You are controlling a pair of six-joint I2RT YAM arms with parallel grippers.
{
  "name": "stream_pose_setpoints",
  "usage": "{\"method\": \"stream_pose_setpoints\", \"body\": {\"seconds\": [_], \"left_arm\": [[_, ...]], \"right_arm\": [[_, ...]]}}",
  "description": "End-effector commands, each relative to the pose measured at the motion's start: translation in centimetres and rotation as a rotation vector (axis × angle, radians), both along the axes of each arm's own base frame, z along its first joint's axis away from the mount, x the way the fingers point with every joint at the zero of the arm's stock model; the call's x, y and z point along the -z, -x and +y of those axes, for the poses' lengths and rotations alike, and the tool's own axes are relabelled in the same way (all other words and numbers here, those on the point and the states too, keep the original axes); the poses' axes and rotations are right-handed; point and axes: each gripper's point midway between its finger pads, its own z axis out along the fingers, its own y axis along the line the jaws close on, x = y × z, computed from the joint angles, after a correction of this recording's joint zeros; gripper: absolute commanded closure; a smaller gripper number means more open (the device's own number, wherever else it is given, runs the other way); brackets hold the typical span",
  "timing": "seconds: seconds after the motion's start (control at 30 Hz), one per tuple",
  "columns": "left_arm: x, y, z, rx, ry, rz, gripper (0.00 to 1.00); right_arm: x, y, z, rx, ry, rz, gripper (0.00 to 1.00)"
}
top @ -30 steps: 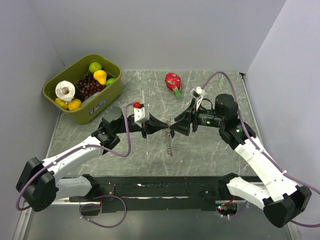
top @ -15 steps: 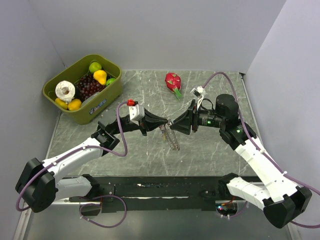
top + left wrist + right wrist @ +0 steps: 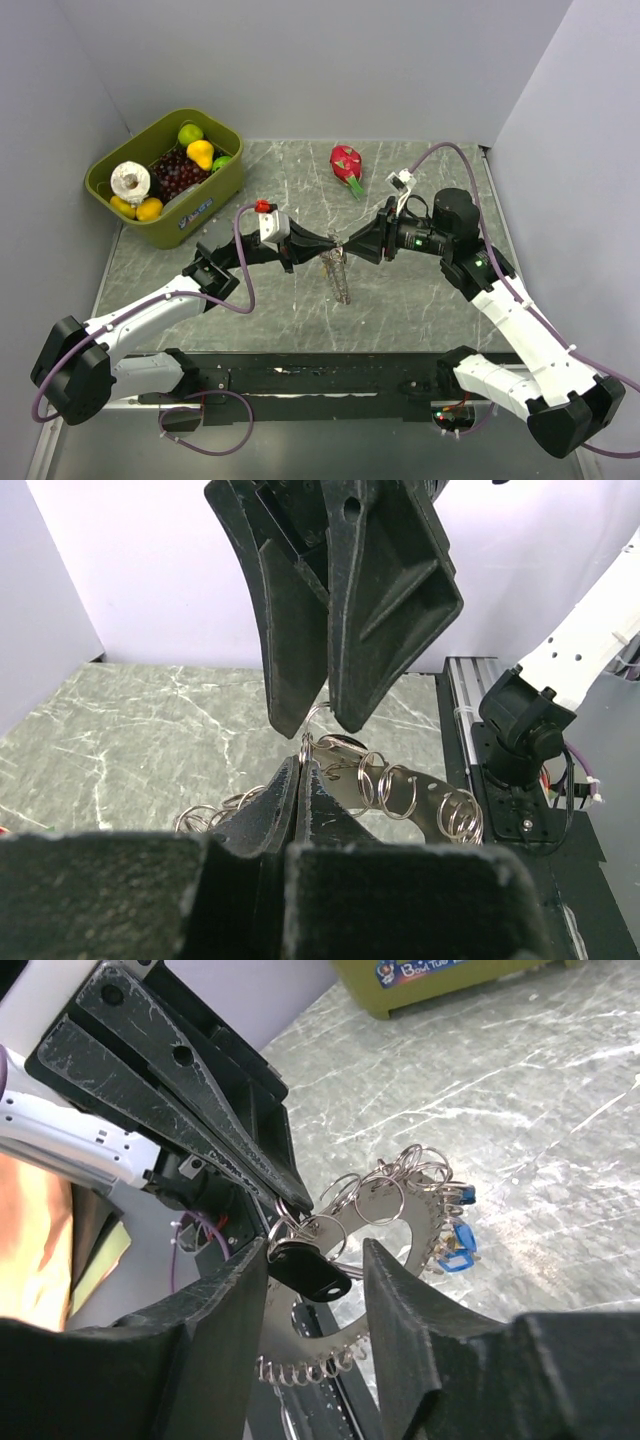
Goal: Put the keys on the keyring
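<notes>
Over the grey marbled desk (image 3: 400,310), the top view has the right gripper (image 3: 350,249) tip to tip with the left gripper (image 3: 328,248), the large dull-grey metal keyring (image 3: 341,278) hanging below it. Left wrist: left jaws clenched on its rim. Right wrist alone: right jaws parted around a small black-headed key (image 3: 310,1270).

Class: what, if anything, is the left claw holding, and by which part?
The left claw pinches the keyring at its top edge; the rest hangs below.
</notes>
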Motion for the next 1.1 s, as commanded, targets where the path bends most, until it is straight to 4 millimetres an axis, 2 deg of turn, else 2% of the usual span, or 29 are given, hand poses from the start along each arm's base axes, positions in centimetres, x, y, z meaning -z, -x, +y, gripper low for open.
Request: {"method": "stream_pose_setpoints", "body": {"seconds": [0.0, 0.13, 0.27, 0.5, 1.07], "left_arm": [[-3.4, 0.9, 0.4, 0.025, 0.064, -0.107, 0.99], [-3.4, 0.9, 0.4, 0.026, 0.060, -0.107, 0.99], [-3.2, 1.0, 0.4, 0.028, 0.056, -0.106, 0.99], [-3.3, 1.1, 0.6, 0.025, 0.060, -0.113, 0.99], [-4.5, 2.2, 1.1, 0.052, 0.122, -0.167, 0.99]], "right_arm": [[-3.0, -0.2, -0.1, 0.010, -0.046, -0.080, 0.52], [-3.0, -0.3, 0.0, 0.004, -0.046, -0.081, 0.63], [-3.1, -0.4, 0.1, 0.004, -0.050, -0.079, 0.69], [-2.7, -0.3, 0.2, -0.008, -0.044, -0.083, 1.00], [-0.3, -0.8, 0.0, -0.001, 0.004, -0.086, 1.00]]}}
